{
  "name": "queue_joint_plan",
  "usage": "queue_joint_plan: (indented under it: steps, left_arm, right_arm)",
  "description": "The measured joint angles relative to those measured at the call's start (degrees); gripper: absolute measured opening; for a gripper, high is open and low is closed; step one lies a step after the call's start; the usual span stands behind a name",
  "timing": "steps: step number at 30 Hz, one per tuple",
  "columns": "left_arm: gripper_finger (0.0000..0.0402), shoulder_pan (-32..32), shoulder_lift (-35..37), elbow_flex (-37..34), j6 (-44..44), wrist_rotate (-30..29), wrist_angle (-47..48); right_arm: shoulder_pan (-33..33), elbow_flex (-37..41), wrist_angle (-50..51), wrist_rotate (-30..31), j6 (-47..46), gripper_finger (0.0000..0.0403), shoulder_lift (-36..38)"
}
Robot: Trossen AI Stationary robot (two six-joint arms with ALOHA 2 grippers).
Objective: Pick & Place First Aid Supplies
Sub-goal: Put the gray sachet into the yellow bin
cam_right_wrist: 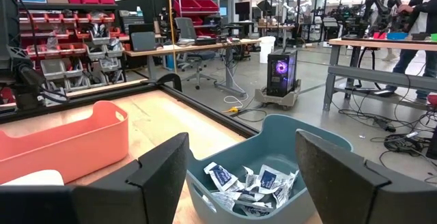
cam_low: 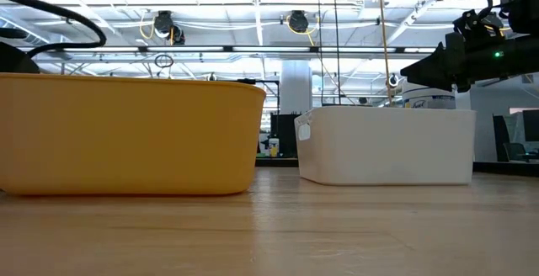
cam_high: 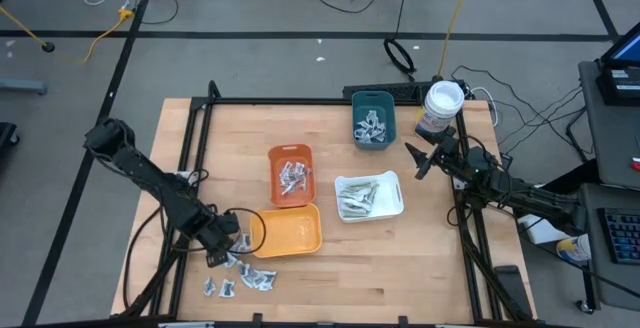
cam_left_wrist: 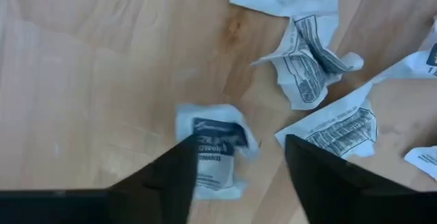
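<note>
Loose silvery-white sachets with blue marks (cam_high: 243,275) lie flat on the wood near the table's near-left corner. My left gripper (cam_high: 224,250) is open and hangs over them. In the left wrist view one sachet (cam_left_wrist: 213,147) lies between its fingers (cam_left_wrist: 239,145), partly under one finger; I cannot tell if it touches. More sachets fill the teal tray (cam_high: 373,118) and the orange tray (cam_high: 291,175). Pale strips lie in the white tray (cam_high: 368,196). My right gripper (cam_high: 416,162) is open in the air, right of the teal tray (cam_right_wrist: 273,145).
A yellow-orange tray (cam_high: 286,231) stands just right of the left gripper and fills the left of the low view (cam_low: 126,133). A white tub with a blue label (cam_high: 441,108) stands at the far right, by the right arm. Bare wood lies along the near edge.
</note>
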State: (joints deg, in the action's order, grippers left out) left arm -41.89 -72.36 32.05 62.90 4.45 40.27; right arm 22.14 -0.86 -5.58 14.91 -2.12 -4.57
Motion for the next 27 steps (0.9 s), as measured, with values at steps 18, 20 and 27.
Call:
queue_joint_plan:
  steps: [18, 20, 27]
  left_arm:
    - [0.0003, 0.31, 0.6, 0.0, 2.56, 0.73, 0.11]
    - [0.0002, 0.58, 1.35, 0.42, 3.29, 1.47, 0.47]
    - [0.0001, 0.72, 5.41, 5.29, 3.34, 0.04, 6.51]
  right_arm:
    - [-0.01, 0.02, 0.0, -0.01, -0.01, 0.0263, 0.01]
    - [0.01, 0.02, 0.0, -0.01, 0.01, 0.0263, 0.01]
    - [-0.01, 0.0, 0.0, 0.01, 0.01, 0.0263, -0.01]
